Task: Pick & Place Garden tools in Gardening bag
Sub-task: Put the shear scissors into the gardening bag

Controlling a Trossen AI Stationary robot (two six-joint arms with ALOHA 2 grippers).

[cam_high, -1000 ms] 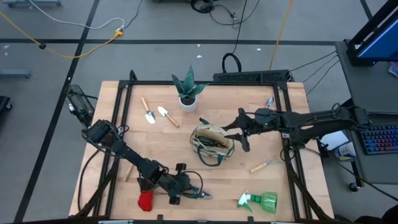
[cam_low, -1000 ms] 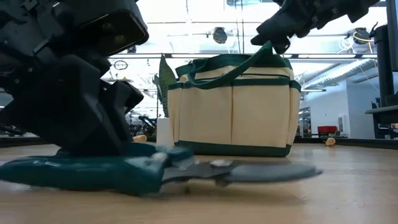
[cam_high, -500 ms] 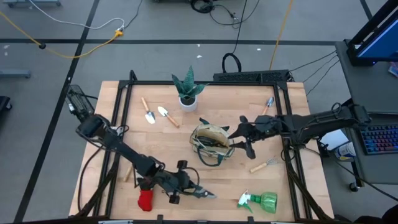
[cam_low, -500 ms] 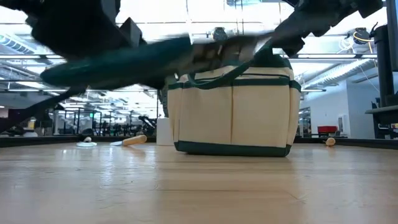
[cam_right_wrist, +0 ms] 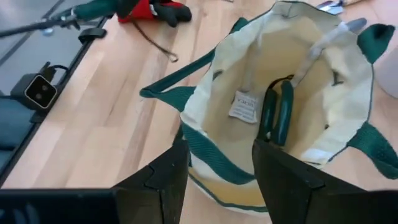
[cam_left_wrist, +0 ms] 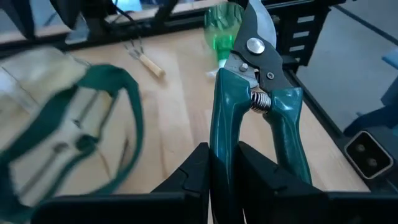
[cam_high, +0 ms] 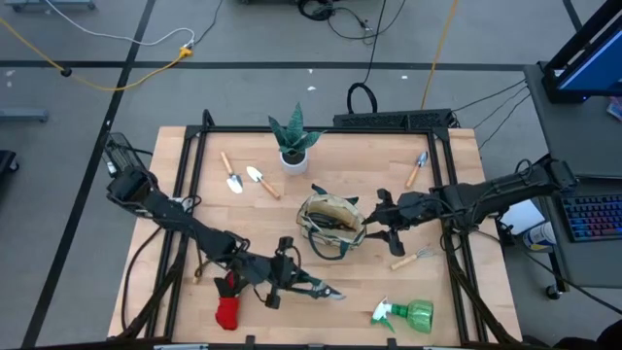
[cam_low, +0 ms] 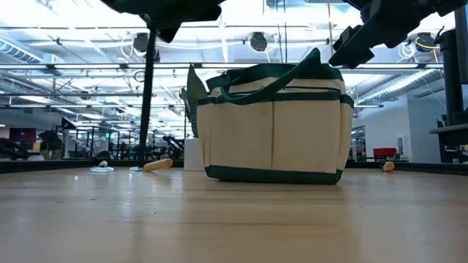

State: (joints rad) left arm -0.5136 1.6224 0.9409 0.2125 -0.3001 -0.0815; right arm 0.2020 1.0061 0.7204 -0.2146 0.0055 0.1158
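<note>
The left claw (cam_high: 292, 284) holds the shears (cam_left_wrist: 252, 106) by one handle; carry them level over the bag (cam_high: 331, 227), clear of the part-open right claw (cam_high: 381, 230).

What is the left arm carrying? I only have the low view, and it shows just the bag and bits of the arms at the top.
Observer: The left jaws are shut on one green handle of the pruning shears, with the blades pointing away from the wrist.
Operator: Where are they relative to the bag?
Observer: In the high view they are near the red glove, clear of the gardening bag.
Operator: Is the bag's mouth free?
Observer: The right jaws stand open over its rim, holding nothing. A dark green-handled item already lies inside.
</note>
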